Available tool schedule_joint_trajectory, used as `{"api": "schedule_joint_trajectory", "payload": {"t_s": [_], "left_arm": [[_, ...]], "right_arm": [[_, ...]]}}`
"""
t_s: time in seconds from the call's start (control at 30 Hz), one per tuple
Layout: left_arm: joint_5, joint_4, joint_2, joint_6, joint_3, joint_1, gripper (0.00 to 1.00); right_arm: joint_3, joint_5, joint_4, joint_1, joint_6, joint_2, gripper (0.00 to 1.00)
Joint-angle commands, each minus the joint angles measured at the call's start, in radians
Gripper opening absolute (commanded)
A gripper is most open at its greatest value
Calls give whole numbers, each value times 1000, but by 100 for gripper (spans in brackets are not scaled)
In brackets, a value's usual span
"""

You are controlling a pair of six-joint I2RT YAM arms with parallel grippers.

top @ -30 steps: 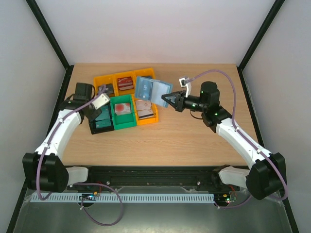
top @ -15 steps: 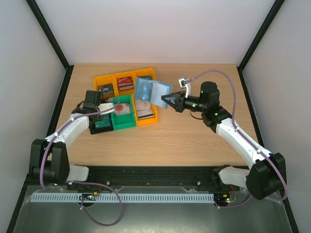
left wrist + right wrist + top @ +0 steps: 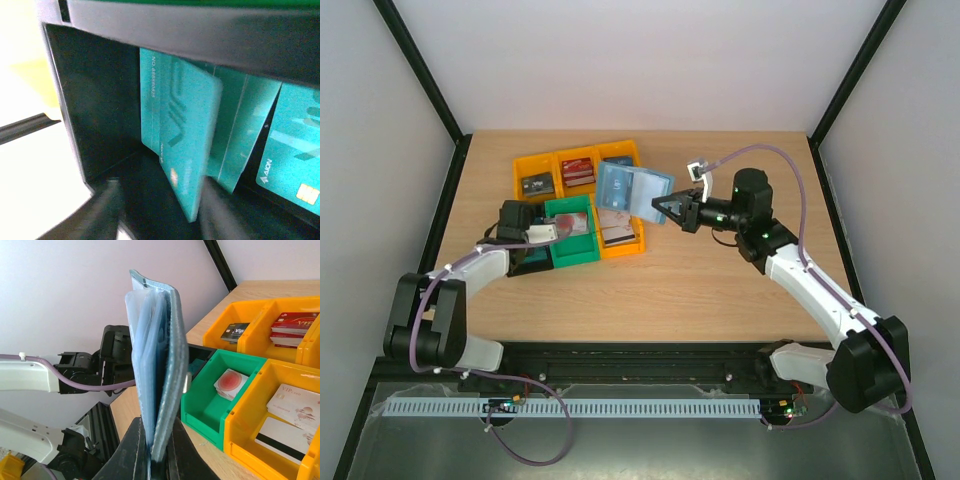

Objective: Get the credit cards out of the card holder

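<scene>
My right gripper [image 3: 660,208] is shut on the lower edge of the teal-blue card holder [image 3: 632,188], holding it upright above the bins. In the right wrist view the card holder [image 3: 156,355] stands fanned open, its pale sleeves showing, with the right gripper [image 3: 156,462] clamped on it. My left gripper [image 3: 538,238] reaches into the black bin [image 3: 523,264]. There a teal credit card [image 3: 187,140] leans tilted between the spread fingers of the left gripper [image 3: 160,215], its corner near the right finger. More teal cards [image 3: 290,150] lie behind it.
Orange bins [image 3: 535,165] at the back hold dark and red cards. The green bin [image 3: 210,412] holds a white-and-red card [image 3: 231,382]. An orange bin [image 3: 250,437] on the right holds white cards [image 3: 295,407]. The black bin's wall [image 3: 95,100] stands close on the left.
My left arm has swung down from beside the orange bins into the black bin, and its jaws have parted around the teal card. The right arm and card holder have not moved.
</scene>
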Motion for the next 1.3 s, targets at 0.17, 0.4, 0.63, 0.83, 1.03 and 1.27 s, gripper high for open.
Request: {"api": "schedule_joint_trajectory", "payload": {"t_s": [0.17, 0.4, 0.63, 0.83, 1.03, 1.27], "left_arm": [[65, -161, -27, -109, 74, 5, 89], [228, -376, -68, -304, 286, 58, 98], [837, -686, -112, -503, 586, 192, 96], [1470, -916, -124, -522, 689, 180, 99], [1385, -791, -101, -791, 693, -20, 99], [1345, -738, -65, -875, 705, -108, 51]], "right_arm": [[0, -22, -2, -5, -9, -40, 2], [6, -29, -4, -5, -7, -39, 2], [21, -88, -70, -5, -61, -30, 2], [23, -123, -69, -5, -58, -21, 2], [14, -213, -45, -4, -45, -9, 2], [-11, -255, -17, 9, -43, -30, 2]]}}
